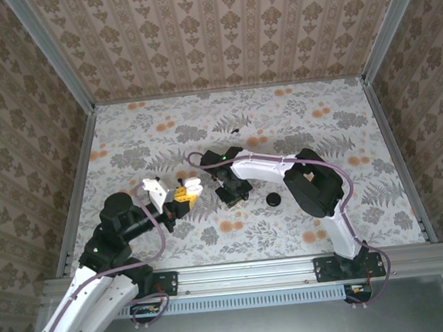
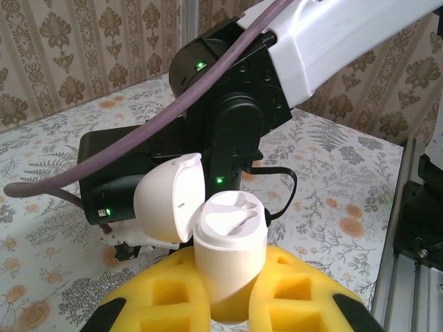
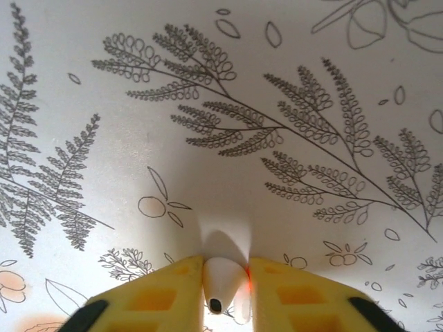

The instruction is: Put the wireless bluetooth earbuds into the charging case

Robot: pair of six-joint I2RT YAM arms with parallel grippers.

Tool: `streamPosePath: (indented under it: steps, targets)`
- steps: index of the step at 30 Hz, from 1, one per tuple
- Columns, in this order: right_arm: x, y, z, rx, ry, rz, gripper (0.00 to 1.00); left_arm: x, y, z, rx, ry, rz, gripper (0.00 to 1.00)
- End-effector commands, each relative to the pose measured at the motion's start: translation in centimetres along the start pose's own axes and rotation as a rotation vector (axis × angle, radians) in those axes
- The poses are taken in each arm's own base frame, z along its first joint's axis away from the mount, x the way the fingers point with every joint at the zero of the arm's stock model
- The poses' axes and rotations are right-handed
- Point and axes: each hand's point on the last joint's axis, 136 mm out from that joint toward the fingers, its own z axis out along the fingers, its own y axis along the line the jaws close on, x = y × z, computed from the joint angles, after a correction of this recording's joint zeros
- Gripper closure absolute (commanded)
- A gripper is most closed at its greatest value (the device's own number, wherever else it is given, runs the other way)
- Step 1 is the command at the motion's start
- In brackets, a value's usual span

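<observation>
Evidently the left pincer [image 2: 228, 301] grips the open white plastic charging case [image 2: 228, 238] upright, sockets exposed for loading. The right pincer [image 3: 225, 275] pinches a small white earbud [image 3: 217, 280].

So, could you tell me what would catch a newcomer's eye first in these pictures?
The open white charging case, lid flipped back, pinched between the left gripper's yellow pads above the floral table. Then the right gripper, low over the table, clamping a small white earbud. A small black round object lies on the table nearby.
</observation>
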Motion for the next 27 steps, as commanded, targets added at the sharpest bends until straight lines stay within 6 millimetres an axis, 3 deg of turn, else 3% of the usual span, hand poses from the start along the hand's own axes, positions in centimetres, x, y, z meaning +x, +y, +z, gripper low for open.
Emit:
streamPosePath:
  steps: [1,6,11,19,22,27]
  targets:
    - [0.6,-0.3,0.8,0.0,0.018,0.011,0.83,-0.8,-0.1,-0.3,-0.002,-0.026,0.028,1.0]
    - [0.5,-0.9,-0.6,-0.049,-0.042,0.088,0.87,-1.1,-0.2,-0.1,0.014,-0.059,0.048,1.0]
    - [-0.2,-2.5,-4.3,-0.07,-0.192,0.19,0.89,-1.3,-0.8,0.2,0.053,-0.107,0.082,1.0]
    - [-0.6,-4.2,-12.8,-0.103,-0.508,0.28,0.9,-2.3,-0.1,0.6,0.03,-0.184,0.064,1.0]
    - [-0.6,-3.8,-16.1,-0.171,-0.629,0.283,0.9,-2.7,0.0,1.0,0.035,-0.208,0.05,1.0]
    - [-0.4,-2.5,-23.2,-0.313,-0.892,0.259,0.9,-3.7,0.4,1.9,0.033,-0.248,0.035,1.0]
